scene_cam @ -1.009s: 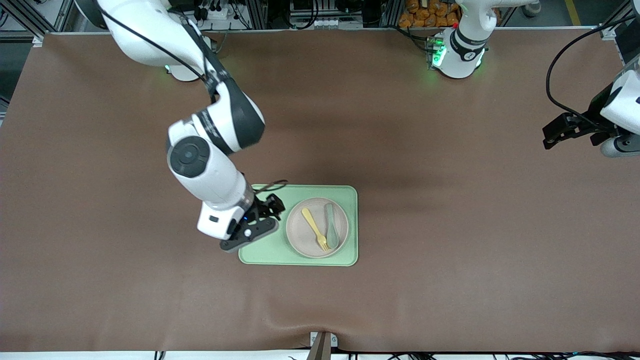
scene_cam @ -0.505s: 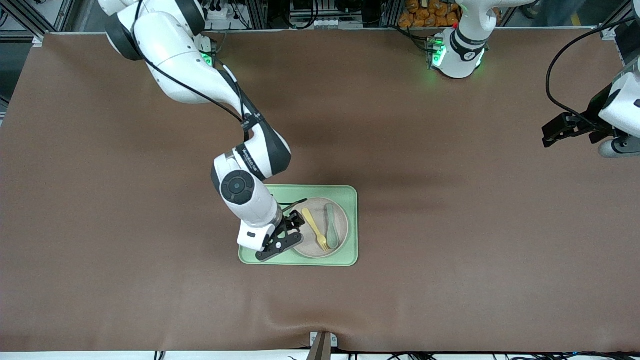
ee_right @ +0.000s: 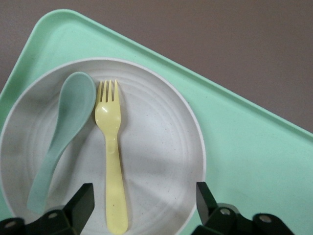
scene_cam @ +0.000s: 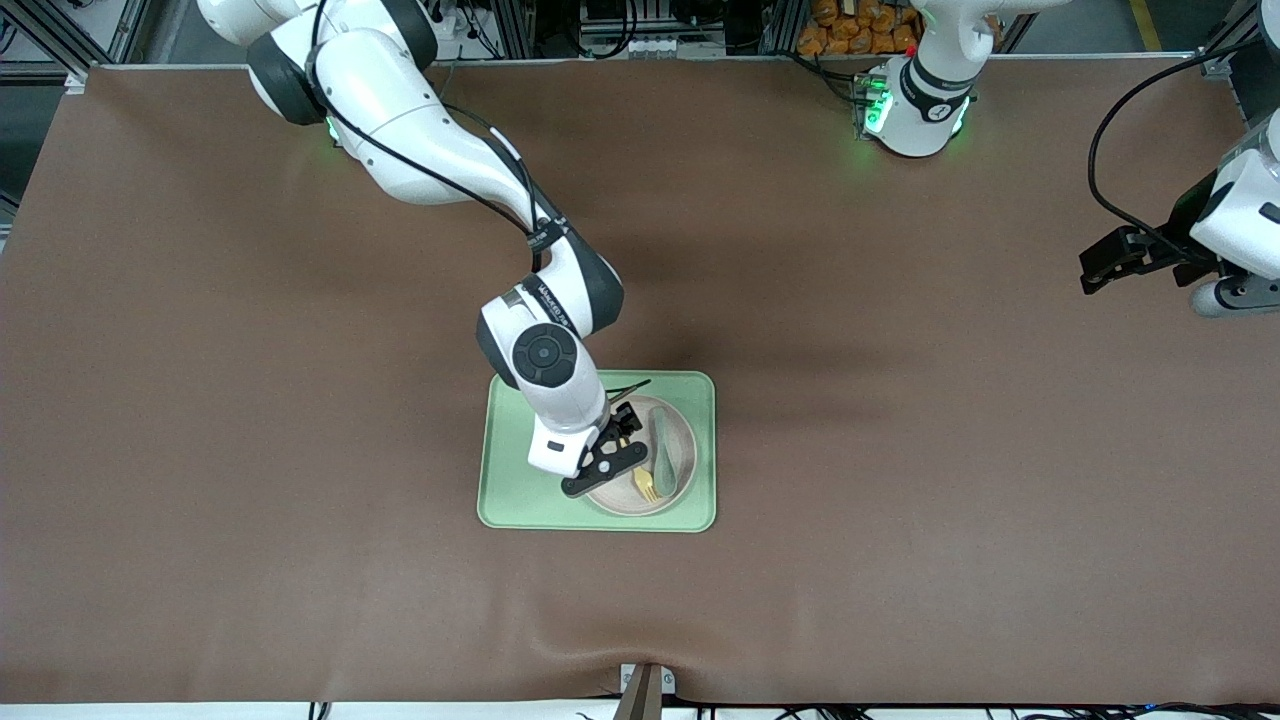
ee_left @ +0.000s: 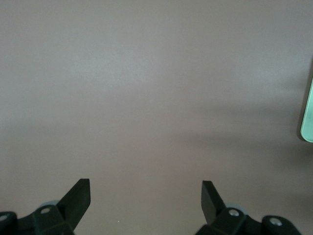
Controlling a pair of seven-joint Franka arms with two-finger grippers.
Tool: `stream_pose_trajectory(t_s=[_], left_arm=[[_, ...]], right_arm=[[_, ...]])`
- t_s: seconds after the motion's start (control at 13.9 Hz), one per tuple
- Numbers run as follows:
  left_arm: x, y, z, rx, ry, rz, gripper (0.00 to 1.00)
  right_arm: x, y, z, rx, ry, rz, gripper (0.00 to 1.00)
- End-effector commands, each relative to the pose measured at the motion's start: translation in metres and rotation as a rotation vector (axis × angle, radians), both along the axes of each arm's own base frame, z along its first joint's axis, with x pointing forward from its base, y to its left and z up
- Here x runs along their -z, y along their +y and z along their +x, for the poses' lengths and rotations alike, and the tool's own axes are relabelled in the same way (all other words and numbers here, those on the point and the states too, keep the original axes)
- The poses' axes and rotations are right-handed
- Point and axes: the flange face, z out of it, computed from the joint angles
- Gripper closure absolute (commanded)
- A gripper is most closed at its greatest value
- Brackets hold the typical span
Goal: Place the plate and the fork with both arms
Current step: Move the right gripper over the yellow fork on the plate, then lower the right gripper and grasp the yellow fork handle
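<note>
Brown matting covers the long table in the front view, with a light green tray [scene_cam: 530, 500] at centre frame. On the tray sits the pale plate [scene_cam: 682, 468], toward the left arm's end, carrying the yellow fork [scene_cam: 645, 487] and a grey-green spoon [scene_cam: 662, 445] side by side. The right arm reaches from its base at upper left of the frame, elbow high, forearm angled steeply down, and the right gripper [scene_cam: 612, 462] hangs over the plate's edge and the fork's handle. At the right edge of the frame the left gripper [scene_cam: 1100, 272] hovers over bare matting, well apart from the tray; that arm waits.

Left wrist view: both black fingers [ee_left: 78, 196] are spread wide over empty brown surface, with a sliver of the tray's corner [ee_left: 308, 125] at the right edge of the frame.

Right wrist view: the fingers [ee_right: 80, 204] stand wide apart at the bottom of the frame, holding nothing. Between them lies the fork's handle [ee_right: 116, 196], tines pointing to the top of the frame, the spoon [ee_right: 61, 137] just beside it, both resting on the plate [ee_right: 161, 147] inside the tray [ee_right: 244, 161].

Judged from this, the approach to the fork is in hand; nothing is grasped yet. The next move calls for a straight descent that brackets the slim handle alone, clear of the spoon.
</note>
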Motion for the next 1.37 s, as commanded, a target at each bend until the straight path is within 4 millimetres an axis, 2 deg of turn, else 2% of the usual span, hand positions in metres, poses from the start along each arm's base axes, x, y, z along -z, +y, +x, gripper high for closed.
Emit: stream_pose_trajectory(t_s=[0.0, 0.58, 0.79, 1.15, 1.23, 1.3], left_arm=[[-0.004, 0.001, -0.004, 0.014, 0.000, 0.000, 0.00], [0.000, -0.001, -0.005, 0.018, 0.010, 0.001, 0.00], [0.001, -0.001, -0.005, 0.018, 0.011, 0.001, 0.00], [0.002, -0.001, -0.004, 0.018, 0.013, -0.001, 0.00], [0.003, -0.002, -0.004, 0.020, 0.016, 0.000, 0.00], [0.003, -0.001, -0.004, 0.018, 0.016, 0.000, 0.00]], right_arm=[[0.008, 0.003, 0.006, 0.011, -0.031, -0.008, 0.13], [0.029, 0.014, -0.005, -0.007, -0.032, -0.029, 0.18], [0.032, 0.014, -0.005, -0.006, -0.030, -0.030, 0.23], [0.040, 0.018, -0.009, 0.006, -0.025, -0.037, 0.24], [0.041, 0.019, -0.009, 0.002, -0.038, -0.034, 0.25], [0.045, 0.019, -0.009, 0.002, -0.039, -0.033, 0.32]])
